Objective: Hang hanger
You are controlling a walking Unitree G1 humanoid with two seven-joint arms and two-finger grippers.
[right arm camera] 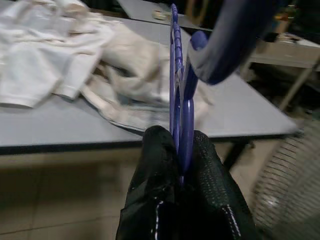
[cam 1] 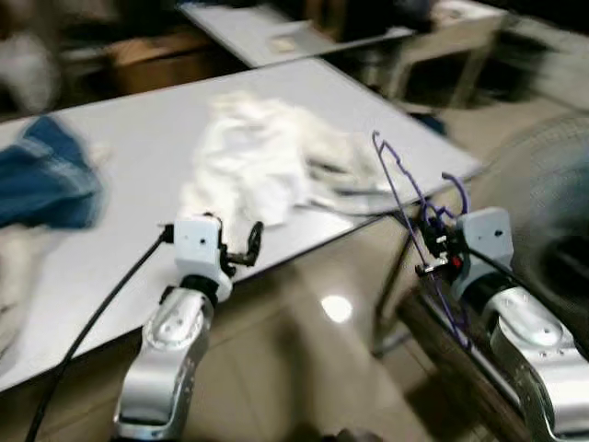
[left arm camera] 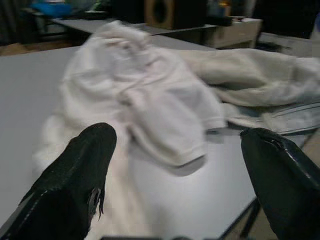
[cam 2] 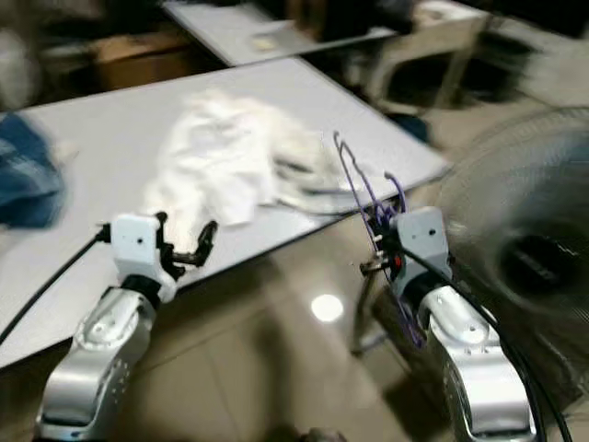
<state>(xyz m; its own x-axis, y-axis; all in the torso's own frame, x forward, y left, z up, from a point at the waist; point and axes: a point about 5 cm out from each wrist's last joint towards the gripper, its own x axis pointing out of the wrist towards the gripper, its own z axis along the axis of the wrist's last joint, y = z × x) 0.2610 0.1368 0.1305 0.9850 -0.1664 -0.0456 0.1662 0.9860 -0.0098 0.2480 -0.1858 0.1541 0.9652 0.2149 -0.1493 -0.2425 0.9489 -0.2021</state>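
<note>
The right end effector (cam 1: 433, 249) was clamped tight on a purple hanger (cam 1: 405, 198), its two black fingers (right arm camera: 150, 165) pressed together on the wire with no gap between them. The hanger stood roughly upright in that grip, just off the near corner of the grey worktop (cam 1: 120, 166), its hook rising above the end effector and its lower wire running down past the wrist. The left end effector (cam 1: 241, 247) hung at the worktop's near edge with its fingers (left arm camera: 75, 175) spread wide and nothing between them (it pointed toward the clothes). A heap of white clothes (cam 1: 267, 161) lay on the worktop beyond it, and a blue garment (cam 1: 46, 175) lay well apart on the robot's left. A fan (cam 2: 525, 249) stood on the floor near the right arm. A second table (cam 1: 267, 32) stood farther back.
</note>
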